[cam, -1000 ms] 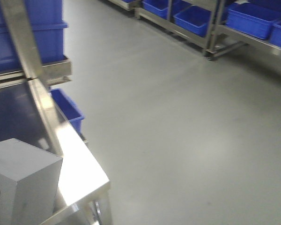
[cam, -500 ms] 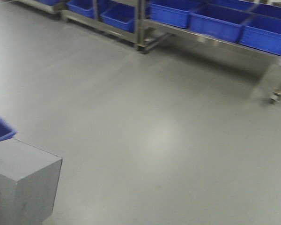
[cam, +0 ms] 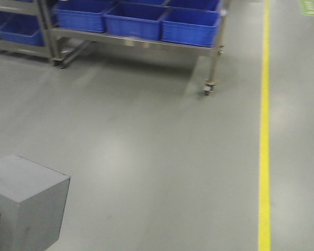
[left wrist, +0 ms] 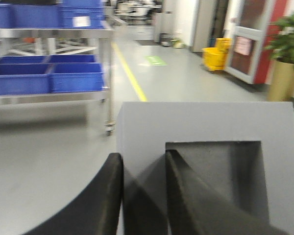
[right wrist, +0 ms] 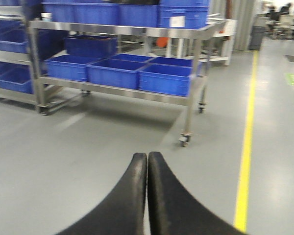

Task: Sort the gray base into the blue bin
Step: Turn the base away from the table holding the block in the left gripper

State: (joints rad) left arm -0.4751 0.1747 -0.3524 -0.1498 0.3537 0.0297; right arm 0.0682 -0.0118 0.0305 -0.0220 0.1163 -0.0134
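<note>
The gray base fills the lower left corner of the front view, held above the floor. In the left wrist view the gray base shows its square recess. My left gripper is shut on its wall, one finger outside and one inside the recess. My right gripper is shut with nothing in it, its tips pressed together over bare floor. Several blue bins stand side by side on a rack's lower shelf; the same blue bins show in the right wrist view. Which one is the task's blue bin I cannot tell.
The steel rack stands on casters at the far side of a gray floor. A yellow floor line runs along the right. A yellow bucket and a potted plant stand farther off.
The front view has swung round: the steel table and the bin beside it have left the frame, the bin rack slid leftward, and the yellow line came in. The gray base keeps its place in the frame.
</note>
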